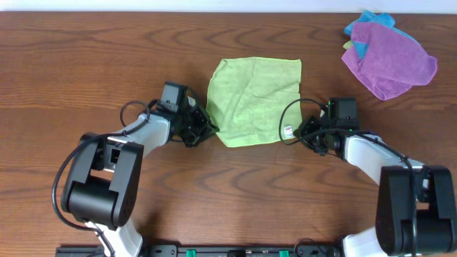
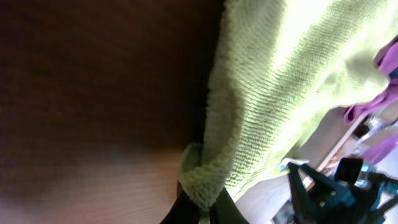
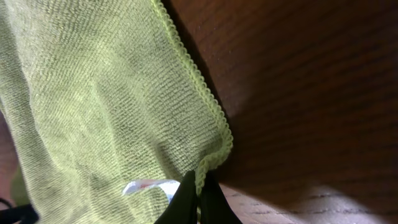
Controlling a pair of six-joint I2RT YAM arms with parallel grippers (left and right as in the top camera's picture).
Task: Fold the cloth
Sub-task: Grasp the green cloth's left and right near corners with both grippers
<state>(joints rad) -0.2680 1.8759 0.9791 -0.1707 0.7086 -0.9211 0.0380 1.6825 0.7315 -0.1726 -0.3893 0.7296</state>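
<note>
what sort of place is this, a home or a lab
Most likely a robot lab bench: a wooden table, the left gripper and right gripper each pinching a corner of the green cloth, and spare purple and blue cloths piled at the far edge.

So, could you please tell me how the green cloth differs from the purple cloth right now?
The green cloth lies spread out mid-table; the purple cloth sits crumpled at the far right. The left gripper and right gripper pinch the green cloth's near corners; nothing holds the purple cloth. Both rest on the wooden table.
</note>
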